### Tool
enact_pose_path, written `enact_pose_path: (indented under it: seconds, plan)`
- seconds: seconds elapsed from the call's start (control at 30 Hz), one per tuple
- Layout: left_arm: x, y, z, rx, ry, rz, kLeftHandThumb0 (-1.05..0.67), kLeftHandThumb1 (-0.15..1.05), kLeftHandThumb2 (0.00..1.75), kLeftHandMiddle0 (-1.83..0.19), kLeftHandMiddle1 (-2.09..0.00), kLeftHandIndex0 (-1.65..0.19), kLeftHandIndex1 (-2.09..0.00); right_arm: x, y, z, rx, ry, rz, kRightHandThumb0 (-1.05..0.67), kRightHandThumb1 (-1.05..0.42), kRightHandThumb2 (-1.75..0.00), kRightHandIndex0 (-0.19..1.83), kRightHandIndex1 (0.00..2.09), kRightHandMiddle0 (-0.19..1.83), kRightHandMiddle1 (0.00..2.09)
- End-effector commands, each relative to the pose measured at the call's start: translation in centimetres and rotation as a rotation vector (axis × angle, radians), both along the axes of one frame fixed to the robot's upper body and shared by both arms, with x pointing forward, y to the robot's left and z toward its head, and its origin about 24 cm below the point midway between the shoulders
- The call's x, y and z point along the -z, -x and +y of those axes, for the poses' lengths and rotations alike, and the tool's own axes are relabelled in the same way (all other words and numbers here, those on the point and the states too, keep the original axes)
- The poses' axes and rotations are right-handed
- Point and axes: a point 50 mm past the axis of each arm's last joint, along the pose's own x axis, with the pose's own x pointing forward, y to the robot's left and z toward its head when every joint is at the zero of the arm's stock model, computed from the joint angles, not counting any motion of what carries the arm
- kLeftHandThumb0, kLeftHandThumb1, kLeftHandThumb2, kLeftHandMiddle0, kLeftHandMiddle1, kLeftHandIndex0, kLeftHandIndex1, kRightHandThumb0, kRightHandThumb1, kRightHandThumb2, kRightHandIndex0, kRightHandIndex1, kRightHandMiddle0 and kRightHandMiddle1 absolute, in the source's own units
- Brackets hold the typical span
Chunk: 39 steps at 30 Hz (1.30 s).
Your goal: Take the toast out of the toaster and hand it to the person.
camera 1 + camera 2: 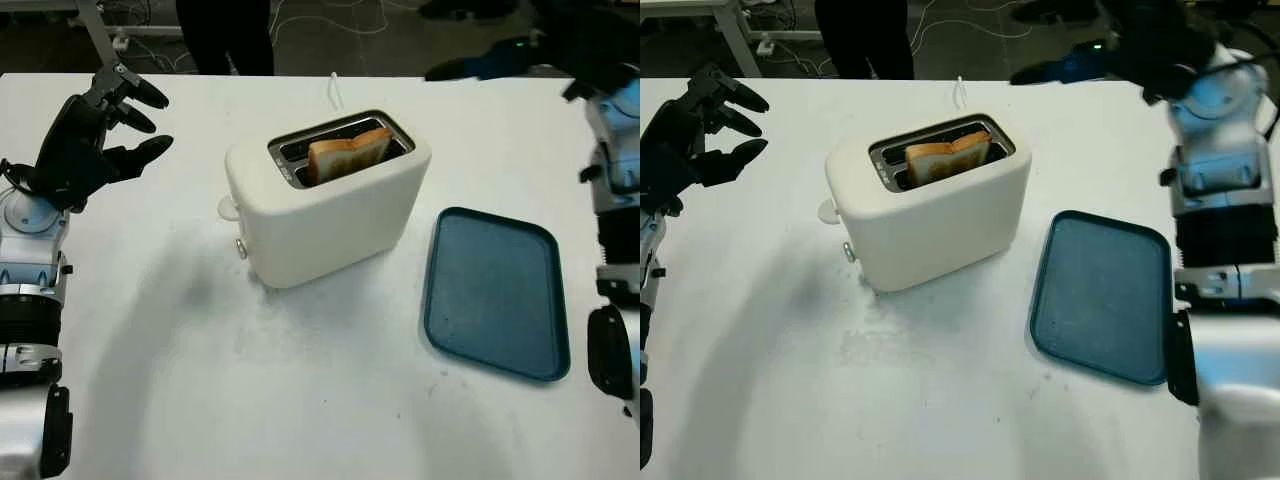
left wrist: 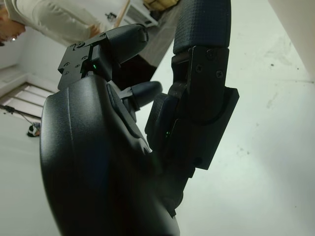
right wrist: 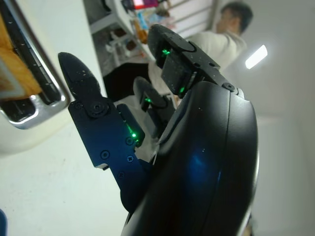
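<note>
Toast in toaster, well apart from both hands' fingers.

Head stereo pair looks down on the toaster; wrist cameras hug each hand.

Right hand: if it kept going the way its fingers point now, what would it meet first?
The right hand, open above the table's far right, points across toward the toaster. It would likely meet only open air, passing higher than the toaster.
</note>
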Motion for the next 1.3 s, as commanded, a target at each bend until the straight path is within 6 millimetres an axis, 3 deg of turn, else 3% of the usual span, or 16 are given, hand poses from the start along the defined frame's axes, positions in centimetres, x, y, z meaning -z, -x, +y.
enact_pose_path:
  seconds: [0.0,0.1,0.2,0.77,1.1,1.27]
  plan:
    - [0.2,0.1,0.0,-0.002,0.018,0.0,-1.05,0.92,0.3,0.0,-1.64,0.0,-1.56,-0.1,-0.1,1.2,-0.034,0.057,-0.033,-0.54,-0.6,-0.01,0.77,0.32,0.78,0.14]
    - [0.2,0.1,0.1,-0.002,0.02,0.002,-1.05,0.92,0.29,0.0,-1.64,0.0,-1.56,0.3,-0.1,2.2,-0.043,0.151,-0.079,-0.67,-0.63,-0.01,0.67,0.57,0.81,0.14]
    - [0.3,0.1,0.1,-0.002,0.026,-0.003,-1.05,0.92,0.29,0.0,-1.64,0.0,-1.56,0.4,0.0,2.9,-0.036,0.217,-0.123,-0.67,-0.64,-0.01,0.67,0.63,0.83,0.15]
    - [0.4,0.1,0.2,-0.001,0.027,0.0,-1.05,0.92,0.28,0.0,-1.64,0.0,-1.56,1.5,0.1,5.0,-0.115,0.288,-0.114,-0.49,-0.62,0.0,0.7,0.58,0.87,0.09]
    - [0.5,0.1,0.3,0.005,0.036,0.0,-1.05,0.92,0.28,0.0,-1.63,0.0,-1.55,2.8,0.0,5.6,-0.117,0.341,-0.084,-0.57,-0.61,0.0,0.73,0.59,0.89,0.08]
    - [0.5,0.1,0.2,0.005,0.034,0.0,-1.05,0.92,0.28,0.0,-1.63,0.0,-1.55,3.4,-0.2,5.7,-0.118,0.369,-0.048,-0.49,-0.62,0.0,0.72,0.62,0.89,0.07]
